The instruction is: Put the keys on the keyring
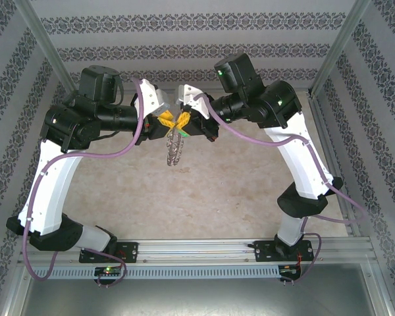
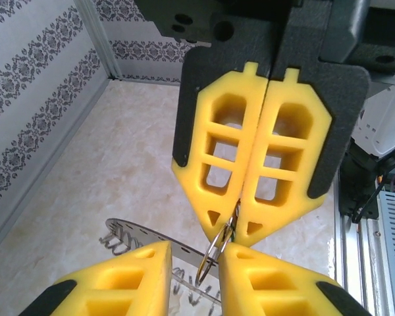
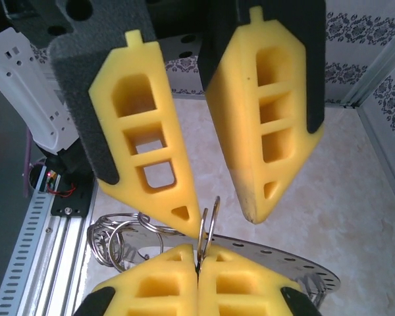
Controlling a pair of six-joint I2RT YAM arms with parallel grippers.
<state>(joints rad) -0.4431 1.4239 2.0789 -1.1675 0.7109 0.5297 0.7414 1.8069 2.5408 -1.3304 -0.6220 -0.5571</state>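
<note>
The keyring point(image 1: 174, 150), a large flat grey ring fringed with small silvery pieces, hangs in the air below both grippers; it also shows at keyring point(image 2: 141, 235) and keyring point(image 3: 289, 255). My right gripper point(image 3: 197, 253) is shut on a small silvery split ring point(image 3: 211, 220) that stands upright from its tips. My left gripper point(image 2: 196, 255) faces it tip to tip with its jaws apart on either side of that split ring point(image 2: 218, 245). One left fingertip point(image 3: 195, 227) touches the ring and the other stands clear. The keys are hidden.
Several loose split rings point(image 3: 115, 238) hang bunched on the keyring's near side. The beige tabletop point(image 1: 210, 191) lies below. A metal rail point(image 1: 204, 249) runs along the near edge, and patterned walls point(image 1: 13, 112) enclose the table on three sides.
</note>
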